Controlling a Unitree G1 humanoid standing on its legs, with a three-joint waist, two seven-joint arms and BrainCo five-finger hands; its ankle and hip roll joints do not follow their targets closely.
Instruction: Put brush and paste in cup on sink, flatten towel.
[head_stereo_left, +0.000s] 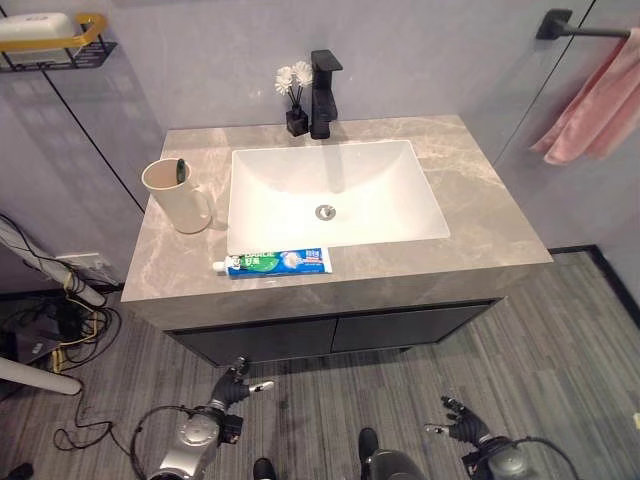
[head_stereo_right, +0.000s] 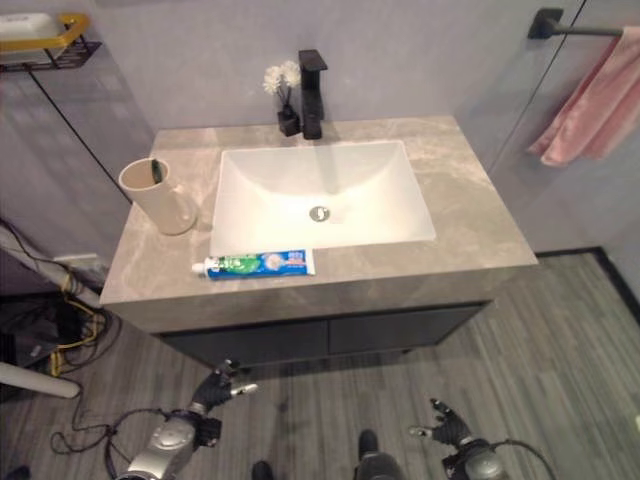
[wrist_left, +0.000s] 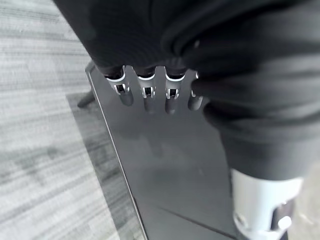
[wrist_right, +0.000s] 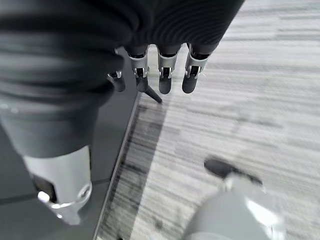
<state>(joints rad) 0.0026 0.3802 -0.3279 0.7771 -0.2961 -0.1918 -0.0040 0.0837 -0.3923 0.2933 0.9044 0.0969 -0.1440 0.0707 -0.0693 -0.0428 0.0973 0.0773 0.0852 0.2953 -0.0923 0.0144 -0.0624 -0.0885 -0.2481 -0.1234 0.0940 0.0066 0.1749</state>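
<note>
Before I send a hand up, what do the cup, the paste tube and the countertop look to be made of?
Cup: likely plastic, possibly ceramic; smooth cream wall with a soft sheen.
Paste tube: soft glossy laminate or plastic, lying flat, printed blue and green, white cap.
Countertop: grey-brown stone or stone-look slab, faintly veined, low polish.

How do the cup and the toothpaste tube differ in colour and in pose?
The cup is cream and stands upright left of the basin, while the toothpaste tube is blue and green with a white cap and lies flat along the front edge. Both rest on the grey counter.
</note>
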